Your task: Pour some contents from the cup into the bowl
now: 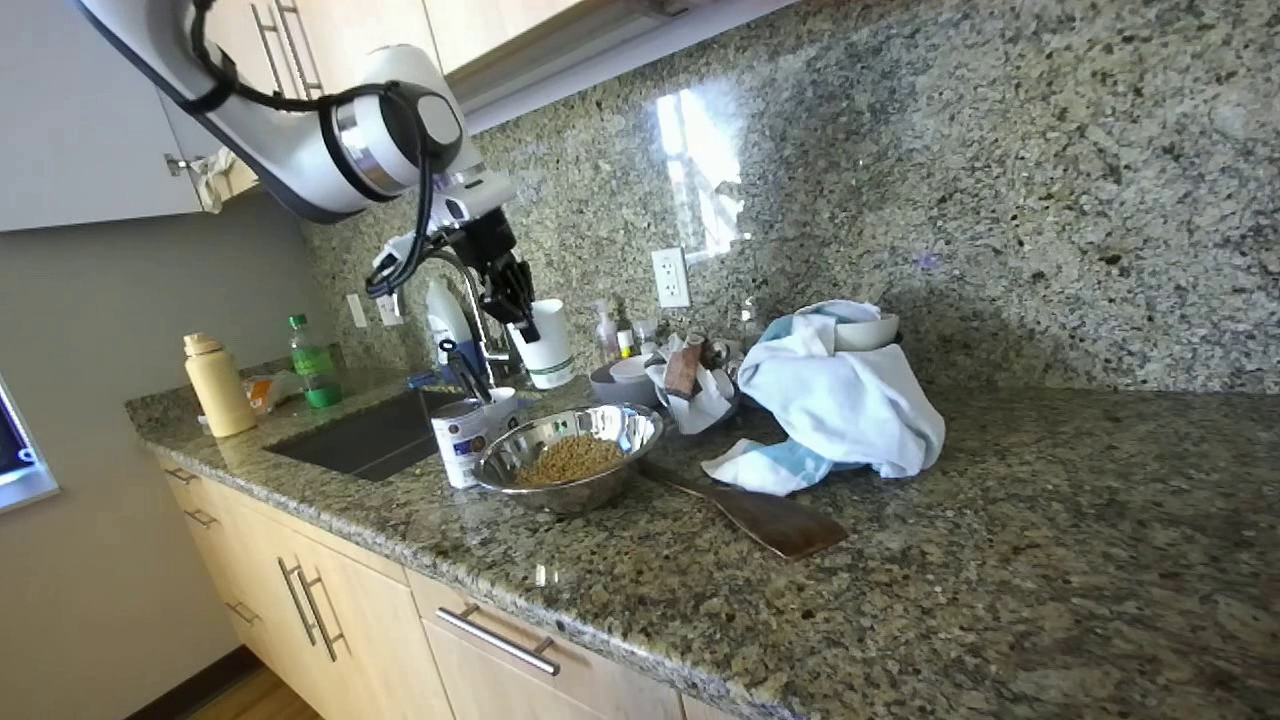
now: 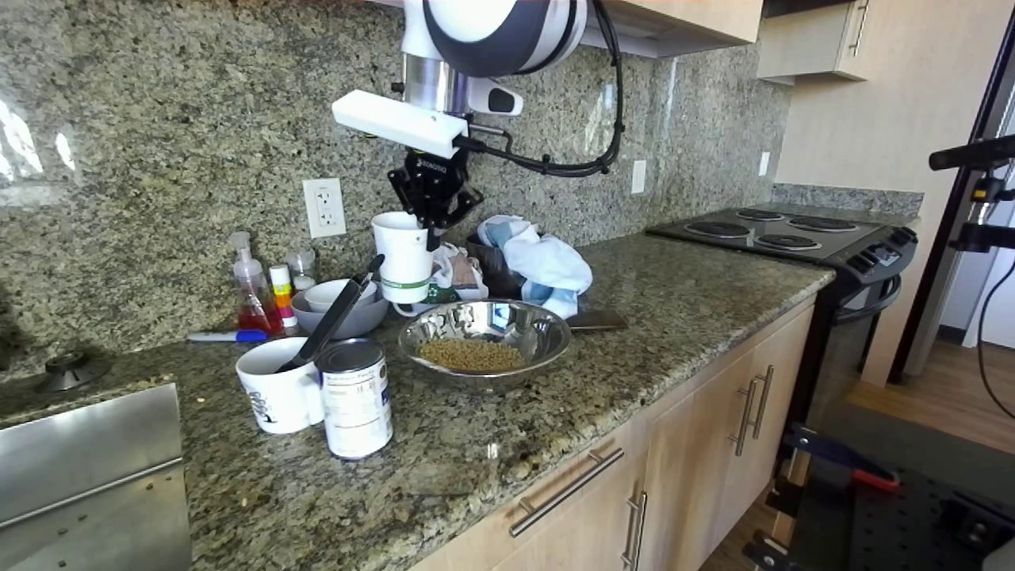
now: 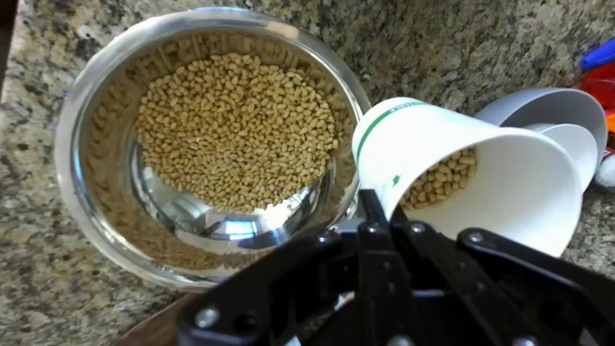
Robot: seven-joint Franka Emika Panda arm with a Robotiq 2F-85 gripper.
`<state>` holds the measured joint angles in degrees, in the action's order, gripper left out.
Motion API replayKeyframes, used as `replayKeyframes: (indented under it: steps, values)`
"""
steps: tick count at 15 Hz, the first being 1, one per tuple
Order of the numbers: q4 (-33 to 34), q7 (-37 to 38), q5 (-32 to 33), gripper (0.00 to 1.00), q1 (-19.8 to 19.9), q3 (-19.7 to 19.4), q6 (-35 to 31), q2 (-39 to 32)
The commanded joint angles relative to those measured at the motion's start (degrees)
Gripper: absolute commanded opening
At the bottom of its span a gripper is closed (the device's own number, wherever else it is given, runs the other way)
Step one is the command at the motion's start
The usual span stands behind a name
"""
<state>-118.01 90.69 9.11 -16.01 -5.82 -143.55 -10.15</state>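
Observation:
The white cup point(image 1: 548, 348) hangs in the air near upright, leaning slightly, just behind and above the metal bowl's rim; it also shows in an exterior view point(image 2: 404, 262). In the wrist view, the cup point(image 3: 413, 139) holds tan grains point(image 3: 442, 178) low inside. My gripper point(image 3: 384, 211) is shut on the cup's wall near the rim, one finger outside and one inside. The wide metal bowl point(image 3: 84, 158) stands on the counter beside the cup, with tan grains point(image 3: 240, 129) on its floor. The bowl shows in both exterior views point(image 1: 640, 430) point(image 2: 551, 337).
A tin can point(image 2: 357, 404) and a white mug point(image 2: 273, 392) with black tongs stand near the bowl. A wooden spatula point(image 1: 780, 520) lies beside it. Stacked bowls point(image 2: 365, 317), a soap bottle point(image 2: 255, 289) and a cloth heap point(image 1: 850, 400) sit towards the wall. The sink point(image 1: 370, 440) is beyond.

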Motion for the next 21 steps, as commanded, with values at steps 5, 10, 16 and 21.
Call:
replayKeyframes:
  steps: [5, 10, 16, 21]
  values:
    - [-6.7, 3.4, -0.3, 0.01, 5.8, 4.1, 6.6, 8.0]
    - [-8.3, 2.5, -2.1, 0.01, 8.1, 5.4, 6.5, 7.6]
    - [-10.7, 3.1, -3.2, 0.01, 9.1, 5.6, 6.1, 7.9]
    - [-11.5, 4.3, -2.3, 0.01, 9.1, 5.9, 4.8, 7.6]
